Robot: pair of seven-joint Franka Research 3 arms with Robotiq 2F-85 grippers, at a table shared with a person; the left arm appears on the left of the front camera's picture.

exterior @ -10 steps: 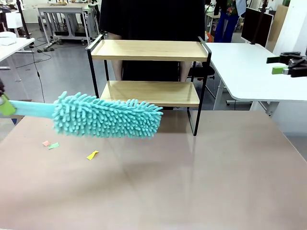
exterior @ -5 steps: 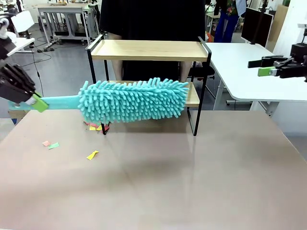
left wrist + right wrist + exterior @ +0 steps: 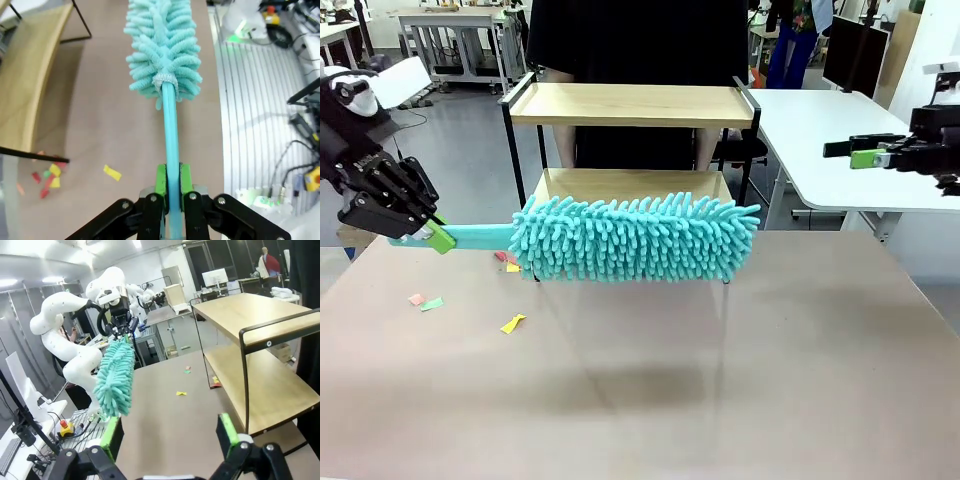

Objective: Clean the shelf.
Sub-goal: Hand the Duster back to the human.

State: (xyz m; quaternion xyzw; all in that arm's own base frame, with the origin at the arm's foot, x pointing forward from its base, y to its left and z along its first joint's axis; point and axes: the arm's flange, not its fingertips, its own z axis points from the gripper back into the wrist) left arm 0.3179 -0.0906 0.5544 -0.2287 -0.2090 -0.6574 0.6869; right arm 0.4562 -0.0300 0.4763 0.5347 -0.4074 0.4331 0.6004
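Two boards make up the shelf (image 3: 632,105), which stands at the far edge of the table (image 3: 640,380) in the front view, right in front of a person in dark clothes. The left gripper (image 3: 430,232) is clenched on the turquoise handle of a fluffy duster (image 3: 635,238), holding it level so that the head spans the front of the lower board, probably to sweep that board. A few paper scraps (image 3: 510,263) lie by the shelf's left leg, and more (image 3: 512,323) sit on the table toward its left edge, likely the litter being brushed away. The right gripper (image 3: 860,152) hangs off to the right over a white desk (image 3: 830,150), jaws released and empty, keeping clear of the work.

In the left wrist view, the green pads (image 3: 160,181) pinch the duster's handle (image 3: 171,130) from both sides, and the head (image 3: 162,45) points away along the table. The shelf's lower board (image 3: 30,75) runs along the left, with coloured scraps (image 3: 47,177) beneath its frame.

In the right wrist view, the open fingers (image 3: 229,432) frame the shelf (image 3: 250,335) at the right, both boards looking bare. The duster (image 3: 116,377) hangs from the left arm farther off.
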